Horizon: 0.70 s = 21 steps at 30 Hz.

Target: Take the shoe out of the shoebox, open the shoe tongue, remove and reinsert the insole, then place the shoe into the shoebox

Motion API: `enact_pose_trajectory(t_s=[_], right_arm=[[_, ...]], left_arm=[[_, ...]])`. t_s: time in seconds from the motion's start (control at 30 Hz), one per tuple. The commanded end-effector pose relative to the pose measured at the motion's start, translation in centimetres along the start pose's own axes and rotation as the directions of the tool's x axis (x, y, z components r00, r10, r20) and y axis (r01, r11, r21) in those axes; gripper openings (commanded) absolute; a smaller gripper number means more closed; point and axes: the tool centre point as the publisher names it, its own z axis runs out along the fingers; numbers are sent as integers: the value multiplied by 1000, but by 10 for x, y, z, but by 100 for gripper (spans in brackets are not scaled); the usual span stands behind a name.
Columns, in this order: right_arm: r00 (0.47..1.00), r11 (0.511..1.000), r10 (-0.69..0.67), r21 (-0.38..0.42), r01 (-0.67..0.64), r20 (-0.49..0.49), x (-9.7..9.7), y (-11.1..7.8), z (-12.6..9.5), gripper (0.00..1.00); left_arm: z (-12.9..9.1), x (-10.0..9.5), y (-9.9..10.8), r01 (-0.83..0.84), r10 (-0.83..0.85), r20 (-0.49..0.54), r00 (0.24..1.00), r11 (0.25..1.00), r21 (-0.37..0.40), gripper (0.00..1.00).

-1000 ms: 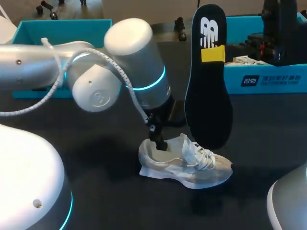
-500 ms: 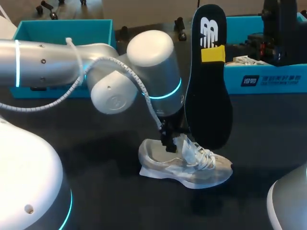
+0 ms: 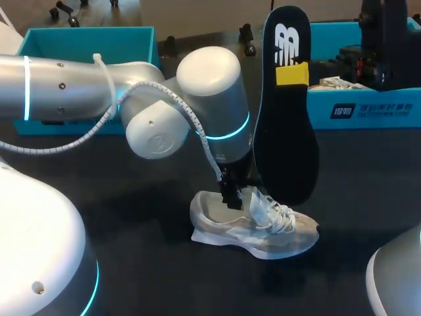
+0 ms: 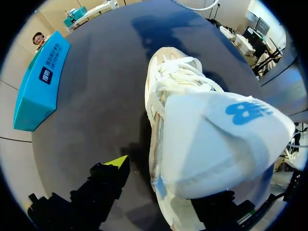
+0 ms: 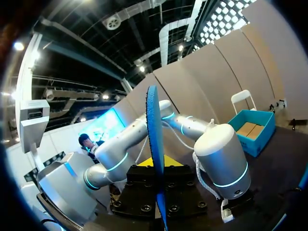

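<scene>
White shoe (image 3: pixel 253 224) on the table (image 3: pixel 131 263), insole (image 3: pixel 286 131) poised at its twelve o'clock.
The right gripper (image 3: pixel 291 74) clamped the insole upright. The left gripper (image 3: pixel 235 194) sat at the tongue (image 4: pixel 216 139), its hold unclear. Reinsertion wanted the tongue held wide and the insole fed toe-first.

I see the pale grey shoe (image 3: pixel 253 227) upright on its sole on the desk (image 3: pixel 145 263), tongue (image 4: pixel 216 139) raised. The dark insole (image 3: pixel 286 131) stands on end over its laces. The teal shoebox (image 3: pixel 368 105) sits well behind.
</scene>
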Motion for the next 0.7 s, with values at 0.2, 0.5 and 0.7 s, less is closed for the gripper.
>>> enact_pose_trajectory(t_s=[0.2, 0.5, 0.7], right_arm=[[1000, 1000, 2, 6, -2, -2, -3, 3, 3, 0], [1000, 1000, 2, 6, -2, -2, -3, 3, 3, 0], [1000, 1000, 2, 6, -2, -2, -3, 3, 3, 0]], left_arm=[[2, 2, 1, -5, 5, -8, 1000, 1000, 1, 0], [-12, 5, 4, -61, 61, 2, 998, 998, 33, 0], [-31, 12, 5, -159, 157, 41, 987, 986, 47, 0]])
